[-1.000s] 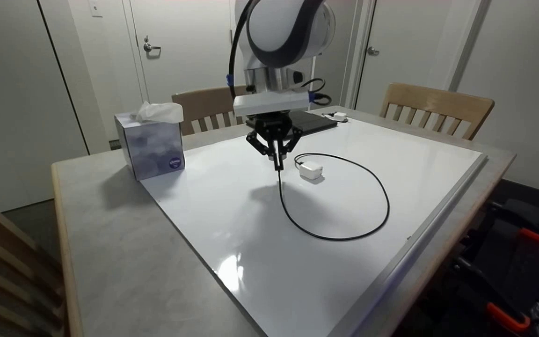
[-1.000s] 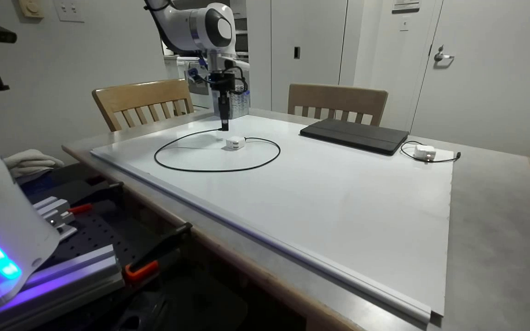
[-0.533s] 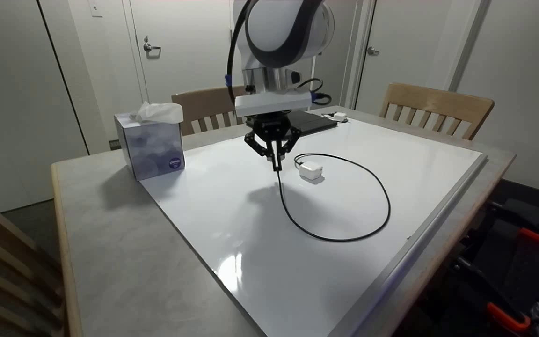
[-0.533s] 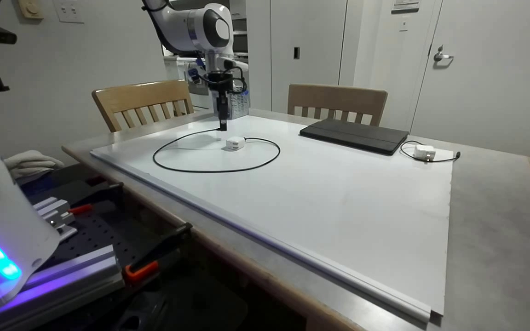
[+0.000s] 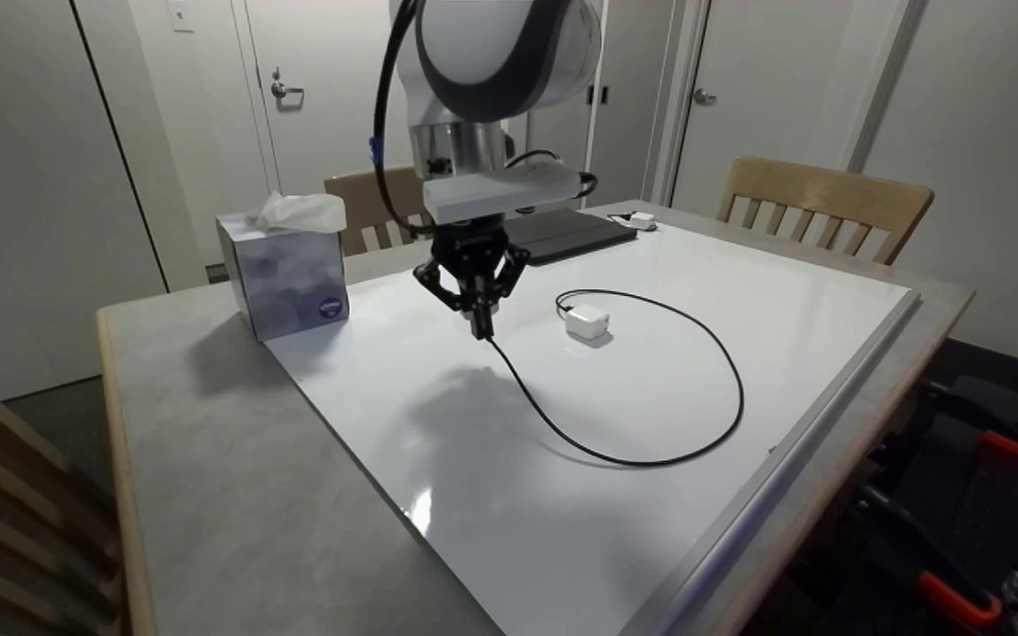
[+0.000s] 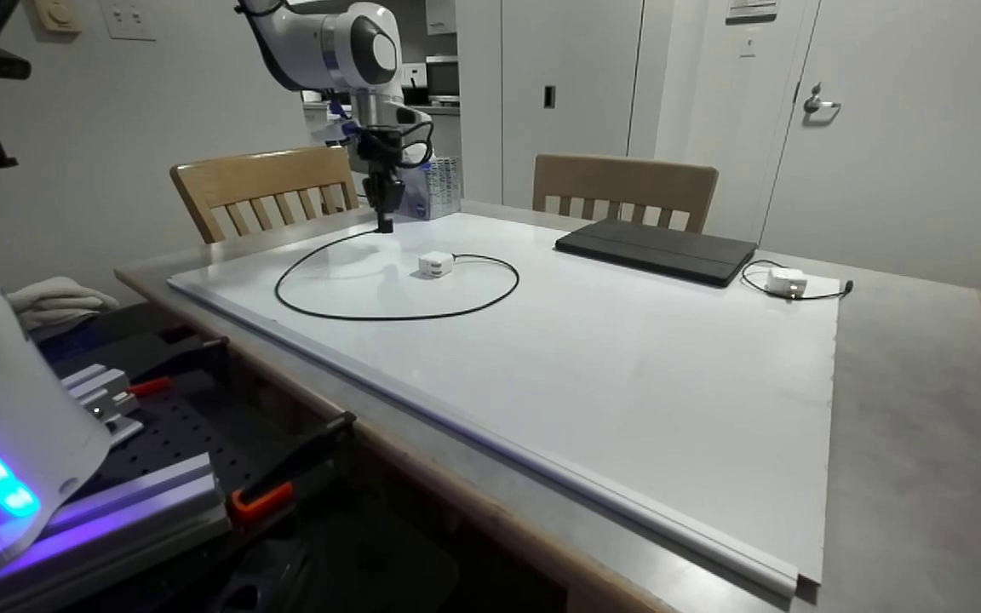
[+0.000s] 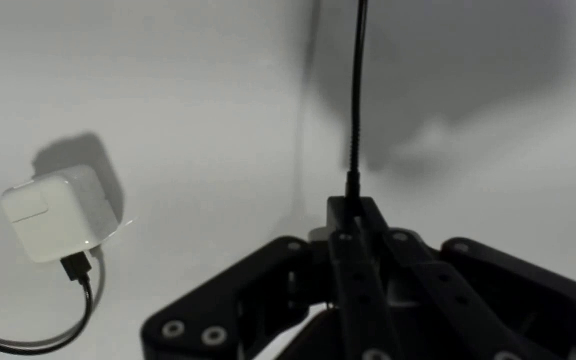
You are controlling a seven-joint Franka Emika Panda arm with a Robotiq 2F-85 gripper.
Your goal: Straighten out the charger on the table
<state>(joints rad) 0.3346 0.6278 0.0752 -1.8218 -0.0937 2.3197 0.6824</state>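
Wrist view: my black two-fingered gripper [image 7: 353,207] is clenched on the free end of a long thin black cable [image 7: 357,90]; its sleeve shows just past the jaws, tip hidden. Slim grip, so a sudden or sideways tug could slip it out. Cable is lifted here, shadow apart from it.

Off to one side, apart from my jaws: glossy white cube-like plug block [image 7: 58,215], cable's other end plugged in. Nothing visible pins it, so pulling fast probably drags the block and the curve just travels; a sharp taut pull might unplug it instead.

Both exterior views: the charger [image 5: 587,323], bar my lifted end, lies on the large table [image 5: 226,468] with glossy white top and grey border, cable bowed in one wide loop turning back to the block. Not straight; early-to-mid job, I'd judge. Moving my end toward the block would likely tighten or cross the loop; if I let go too soon, a springy cable could curl back. Pale metal rail [image 6: 695,536] along the table's edge could snag a wide swing.

Purple-blue cardboard tissue box [image 5: 288,283]: near me, not touching; knocked if I swing that way. Farther: flat dark rectangular slab [image 6: 656,249] and second white plug block with short black cable [image 6: 787,283], easily mistaken for mine. Wooden chairs [image 6: 627,181] behind.
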